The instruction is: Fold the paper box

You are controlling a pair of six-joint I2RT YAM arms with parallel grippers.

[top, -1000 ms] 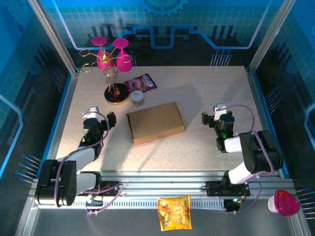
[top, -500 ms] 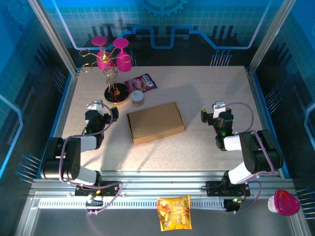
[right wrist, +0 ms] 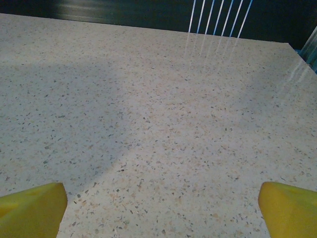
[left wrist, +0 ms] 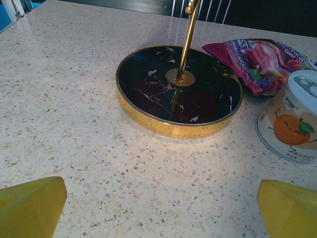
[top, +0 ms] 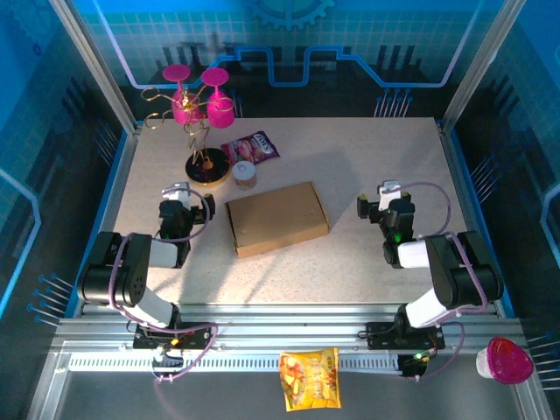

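Speckled tabletop (top: pixel 367 262); paper box (top: pixel 277 219) is judged light, stiff, best taken by an edge; left gripper (top: pixel 186 203) and right gripper (top: pixel 379 202) are spread wide, empty.

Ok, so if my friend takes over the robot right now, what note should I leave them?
Left tool: open, holding nothing, low over the table left of the paper box, facing the gold-rimmed stand base.
Right tool: open, holding nothing, over bare table right of the box.
Box: lies flat mid-table between the arms, touched by neither tool.
Done: from above it looks closed, with no flaps sticking out.
Left: check that the flaps are tucked in; the pictures cannot settle that.
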